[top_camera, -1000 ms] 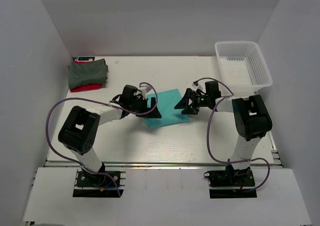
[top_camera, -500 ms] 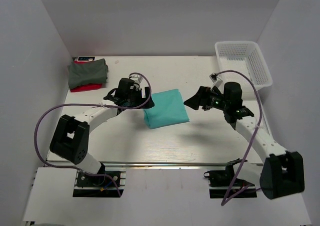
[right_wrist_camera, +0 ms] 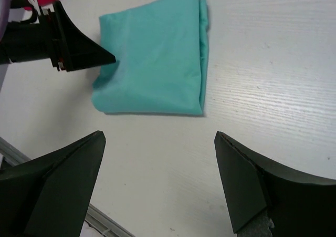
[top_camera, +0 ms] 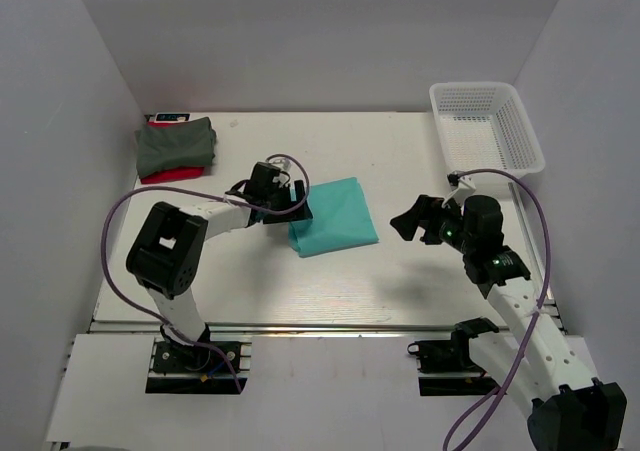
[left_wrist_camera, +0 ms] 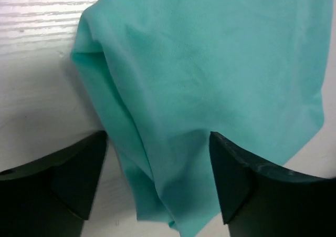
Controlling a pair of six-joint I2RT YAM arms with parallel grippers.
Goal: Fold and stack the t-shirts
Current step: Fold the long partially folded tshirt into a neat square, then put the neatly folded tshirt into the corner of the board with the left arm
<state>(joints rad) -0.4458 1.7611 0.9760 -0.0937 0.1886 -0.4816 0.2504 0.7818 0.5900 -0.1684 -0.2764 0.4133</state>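
Left tool (top_camera: 296,209), spread, straddles the frame-left edge of the teal shirt (top_camera: 335,218) — ready to pinch; right tool (top_camera: 410,221) spread, clear.

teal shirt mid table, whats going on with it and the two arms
The teal shirt lies folded on the table. The left gripper is at its left edge, jaws open and straddling the cloth, not closed on it. The right gripper hangs open off to the right, clear of the shirt. A dark grey-green shirt sits folded on a red shirt at the far left corner. The teal one is not yet stacked there.
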